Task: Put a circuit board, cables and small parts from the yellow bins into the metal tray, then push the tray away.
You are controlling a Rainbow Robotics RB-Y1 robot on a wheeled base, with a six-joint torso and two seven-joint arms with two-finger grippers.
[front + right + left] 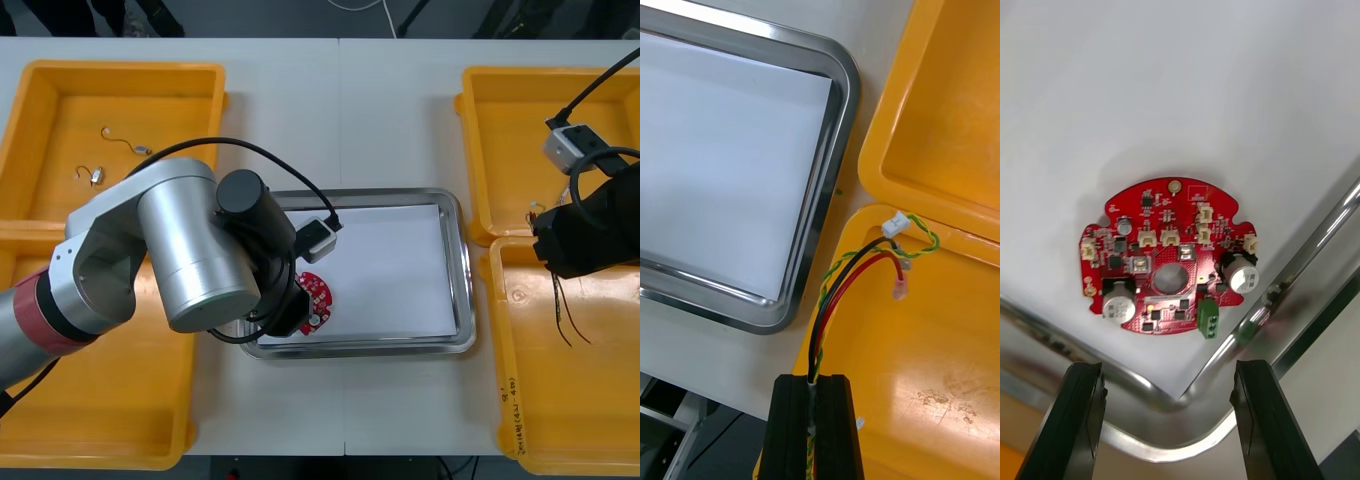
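Left gripper [1166, 367], fingers spread wide, is hovering over the lower-left corner of the shiny metal tray [455, 215]; I am seeing the round red circuit board [1169, 247] lying there on white. Right gripper [816, 379] is pinching black, red and twisted yellow-green cables [817, 334] above the lower-right yellow plastic bin [560, 410].

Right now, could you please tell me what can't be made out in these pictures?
Front view: the left arm hides part of the circuit board.
Front view: small metal parts too small to identify.
Right wrist view: the right tool hides the cables where gripped.
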